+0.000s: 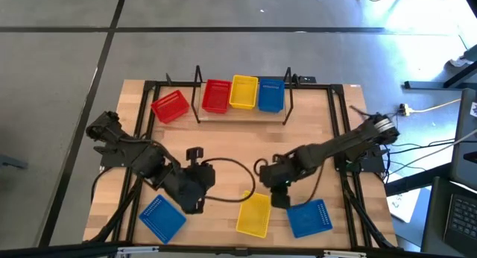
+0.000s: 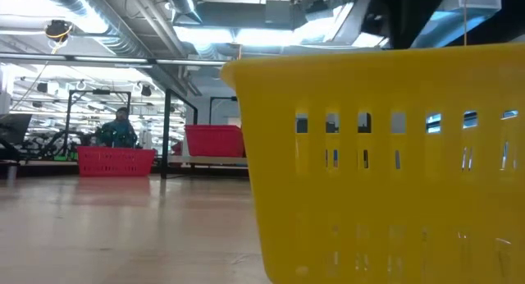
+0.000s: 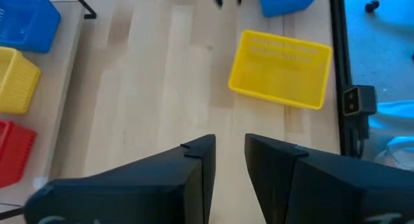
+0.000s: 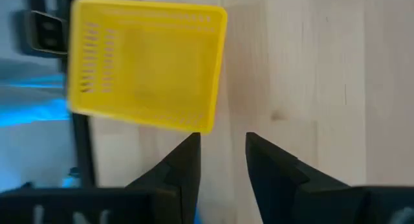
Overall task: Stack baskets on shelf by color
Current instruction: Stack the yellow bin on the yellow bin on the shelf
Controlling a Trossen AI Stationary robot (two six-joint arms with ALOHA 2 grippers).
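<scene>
A yellow basket [image 1: 254,214] sits on its base on the table near the near edge, between my two grippers; it fills the low view [image 2: 385,161]. Two blue baskets [image 1: 162,218] [image 1: 308,217] flank it. On the shelf [image 1: 242,110] at the far edge stand a red [image 1: 216,96], a yellow [image 1: 244,92] and a blue basket [image 1: 270,95]. Another red basket [image 1: 170,107] lies tilted just left of them. My left gripper [image 1: 200,200] [image 3: 229,153] is open, left of the near yellow basket [image 3: 281,68]. My right gripper [image 1: 274,200] [image 4: 223,149] is open, right of that basket [image 4: 145,62].
A black metal frame [image 1: 341,131] runs round the tabletop, with a rail along the near edge [image 3: 336,62]. A dark cable [image 1: 231,168] loops over the middle of the table. Bare wood lies between shelf and arms. A person [image 2: 120,128] shows far behind the table.
</scene>
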